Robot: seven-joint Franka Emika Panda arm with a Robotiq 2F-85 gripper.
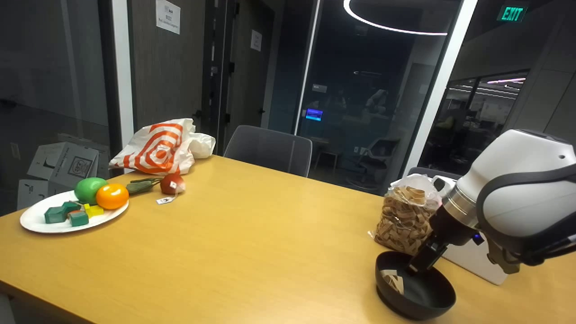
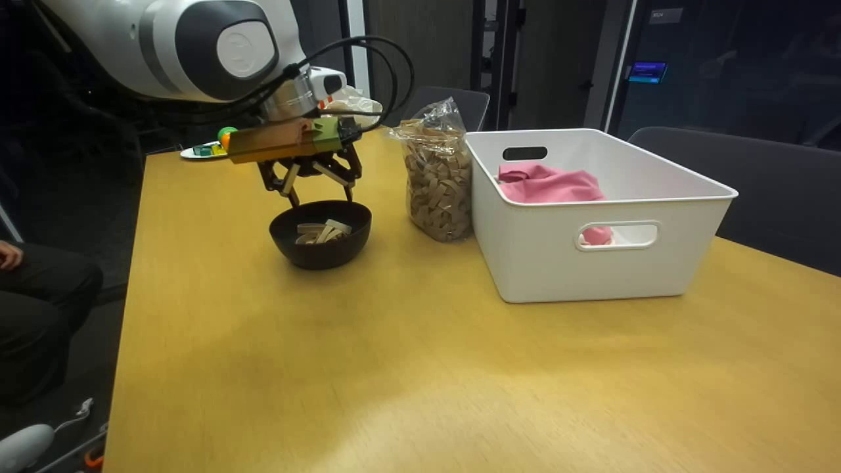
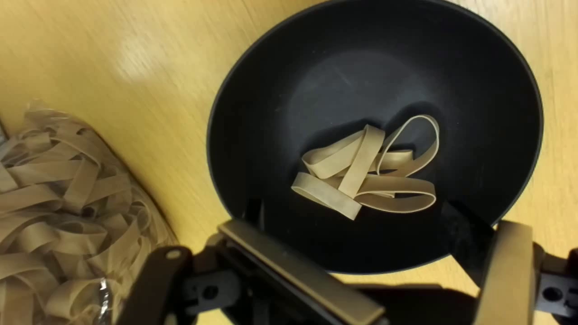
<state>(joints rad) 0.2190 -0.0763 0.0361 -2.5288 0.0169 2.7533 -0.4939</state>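
Black two-fingered gripper [image 3: 353, 211] hangs, jaws wide apart, over a round black bowl [image 3: 361, 81]; flat tan looped bands [image 3: 361, 162] lie inside it; a clear plastic bag [image 2: 439, 184] stands nearby on the wooden tabletop [image 2: 394, 368].

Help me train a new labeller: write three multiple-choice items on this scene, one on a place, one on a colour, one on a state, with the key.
1. Where does the pink cloth lie?
A) On the plate
B) In the white bin
C) In the clear bag

2. What colour is the bowl that holds the tan bands?
A) Orange
B) White
C) Black

3. How does the gripper stand?
A) Open, gripping nothing
B) Shut on a band
C) Shut on the bowl's rim

Key:
1 B: an exterior view shows the cloth inside the bin's walls.
2 C: the wrist view shows its inside plainly black.
3 A: the wrist view shows its fingers wide apart, with the bands lying ungripped in the bowl.
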